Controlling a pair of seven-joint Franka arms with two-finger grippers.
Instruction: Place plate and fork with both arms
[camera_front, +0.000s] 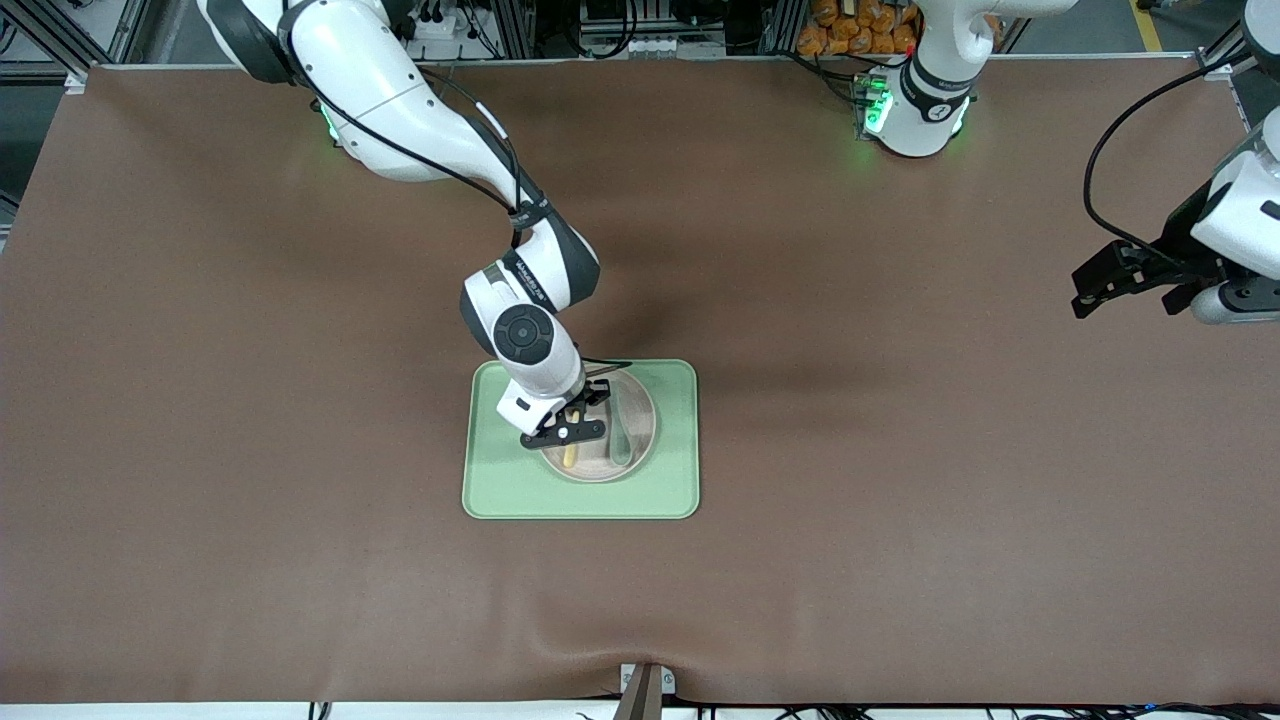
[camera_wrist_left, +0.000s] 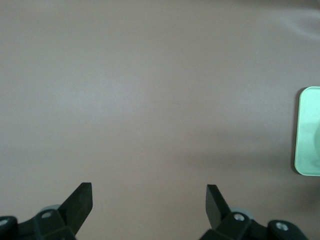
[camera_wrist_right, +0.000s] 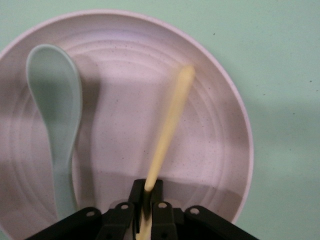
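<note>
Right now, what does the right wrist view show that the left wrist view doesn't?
Only the right wrist view: the right gripper, jaws shut on the fork, over the plate, with the spoon lying in it. Only the left wrist view: the left gripper, jaws open, over the bare brown table. Both show the green tray.

a light-green tray (camera_front: 500, 490) with rounded corners lies flat on the brown table (camera_front: 900, 500), about midway between its ends. a grey-green spoon (camera_front: 621, 432) lies within the tray's bounds, its bowl probably toward the camera.
</note>
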